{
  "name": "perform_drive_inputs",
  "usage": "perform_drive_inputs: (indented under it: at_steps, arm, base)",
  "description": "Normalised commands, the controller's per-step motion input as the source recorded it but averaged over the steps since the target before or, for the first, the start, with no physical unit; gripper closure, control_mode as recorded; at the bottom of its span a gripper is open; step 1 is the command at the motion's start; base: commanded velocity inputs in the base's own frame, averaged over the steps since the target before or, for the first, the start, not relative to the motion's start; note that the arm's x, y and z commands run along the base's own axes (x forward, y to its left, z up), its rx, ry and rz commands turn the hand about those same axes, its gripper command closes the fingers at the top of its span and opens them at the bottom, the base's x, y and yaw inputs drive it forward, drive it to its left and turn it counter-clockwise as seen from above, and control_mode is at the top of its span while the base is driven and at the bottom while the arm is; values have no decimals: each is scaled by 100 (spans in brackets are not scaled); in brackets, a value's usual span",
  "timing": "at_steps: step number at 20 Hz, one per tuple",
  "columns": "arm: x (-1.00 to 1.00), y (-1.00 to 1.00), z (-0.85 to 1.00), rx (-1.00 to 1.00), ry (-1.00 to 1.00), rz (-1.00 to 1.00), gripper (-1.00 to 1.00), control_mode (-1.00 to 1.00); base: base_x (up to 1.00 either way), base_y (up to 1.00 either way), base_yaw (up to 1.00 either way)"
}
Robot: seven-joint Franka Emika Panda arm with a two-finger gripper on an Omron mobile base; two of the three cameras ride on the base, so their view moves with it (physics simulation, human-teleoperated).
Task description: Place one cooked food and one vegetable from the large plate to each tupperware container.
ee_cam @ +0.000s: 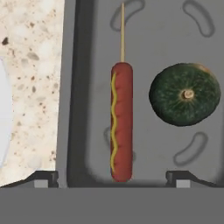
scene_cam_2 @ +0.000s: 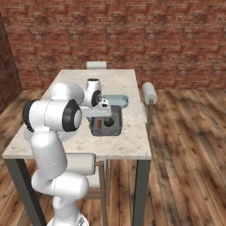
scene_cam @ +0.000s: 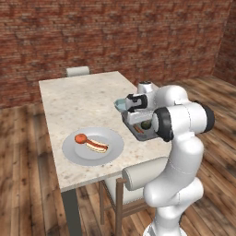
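Observation:
My gripper [ee_cam: 113, 179] hangs open just above the dark-grey tupperware container [ee_cam: 76, 87], its fingertips [ee_cam: 46, 178] spread wide on either side of the skewered sausage [ee_cam: 121, 122]. That cooked food lies flat on the tub floor, free of the fingers. A dark green round vegetable [ee_cam: 184, 94] rests beside it in the same tub. The large plate [scene_cam: 113, 150] sits near the table's front edge and carries a red tomato [scene_cam: 80, 138] and a hot dog in a bun [scene_cam: 97, 146]. Behind the hand stands the light-blue tupperware container [scene_cam_2: 120, 100], and I cannot see what is in it.
The marble table [scene_cam: 73, 101] has a chair [scene_cam: 77, 71] at its far end. Another chair [scene_cam: 143, 173] is tucked under the near edge by my base, and a third [scene_cam_2: 149, 92] stands at the right side. A brick wall runs behind.

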Motion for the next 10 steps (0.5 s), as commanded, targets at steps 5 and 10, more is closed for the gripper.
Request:
perform_drive_inputs:
  at_steps: [5,10]
  arm:
    - [-98,55,92,0,0,18,-100,-100]
    - [-100,100,55,-1,0,32,-100,-100]
  base:
    - [0,0,0]
    - [0,0,0]
